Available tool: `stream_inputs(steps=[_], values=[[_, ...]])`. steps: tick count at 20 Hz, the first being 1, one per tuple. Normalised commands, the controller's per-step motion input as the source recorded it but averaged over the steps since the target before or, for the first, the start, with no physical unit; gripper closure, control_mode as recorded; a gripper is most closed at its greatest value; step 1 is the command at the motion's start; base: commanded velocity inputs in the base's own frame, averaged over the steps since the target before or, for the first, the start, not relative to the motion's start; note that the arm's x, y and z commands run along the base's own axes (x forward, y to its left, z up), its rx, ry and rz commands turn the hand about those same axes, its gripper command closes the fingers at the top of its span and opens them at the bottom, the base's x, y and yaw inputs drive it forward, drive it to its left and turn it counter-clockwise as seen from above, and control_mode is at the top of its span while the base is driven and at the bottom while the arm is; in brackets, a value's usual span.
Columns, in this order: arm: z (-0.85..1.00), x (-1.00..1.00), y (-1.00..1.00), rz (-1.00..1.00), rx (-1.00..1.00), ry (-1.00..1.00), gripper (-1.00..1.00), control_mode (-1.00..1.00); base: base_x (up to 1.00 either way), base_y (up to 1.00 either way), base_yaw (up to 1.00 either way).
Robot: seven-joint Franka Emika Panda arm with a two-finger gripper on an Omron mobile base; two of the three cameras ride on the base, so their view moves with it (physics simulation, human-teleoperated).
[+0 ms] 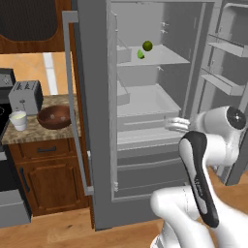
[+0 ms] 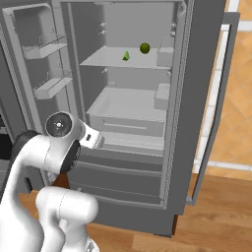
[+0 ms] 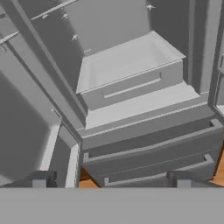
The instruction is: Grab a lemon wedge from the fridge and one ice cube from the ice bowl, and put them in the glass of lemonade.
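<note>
The fridge (image 1: pixel 145 121) stands with both doors swung wide, its top cut off by the frame in both base views. The white arm (image 1: pixel 203 160) is folded in front of it, wrist aimed at the lower shelves and 2 drawers. On the granite surface (image 1: pixel 34 131) to the left sit a toaster (image 1: pixel 26 96), the ice bowl (image 1: pixel 54 116), its contents too small to make out, and the glass of lemonade (image 1: pixel 18 120). The pincer (image 3: pixel 109 180) is spread wide, holding nothing. On the upper shelf, a whole lime (image 1: pixel 147 46) sits just beside the lemon wedge (image 1: pixel 140 54).
</note>
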Motion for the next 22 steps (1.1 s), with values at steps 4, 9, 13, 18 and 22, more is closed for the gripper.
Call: stream_inputs(steps=[4, 9, 13, 18, 22], values=[[0.70, -0.95, 0.03, 0.08, -0.05, -0.13, -1.00, -1.00, 0.00, 0.00, 0.00], [0.39, -0.49, 0.25, 0.00, -0.24, 0.08, -1.00, -1.00, 0.00, 0.00, 0.00], [0.00, -0.60, 0.00, 0.02, -0.10, 0.00, -1.00, -1.00, 0.00, 0.00, 0.00], [-0.01, -0.51, 0.00, 0.00, -0.03, 0.00, -1.00, -1.00, 0.00, 0.00, 0.00], [-0.01, -0.10, 0.00, 0.00, 0.00, 0.00, -1.00, -1.00, 0.00, 0.00, 0.00]])
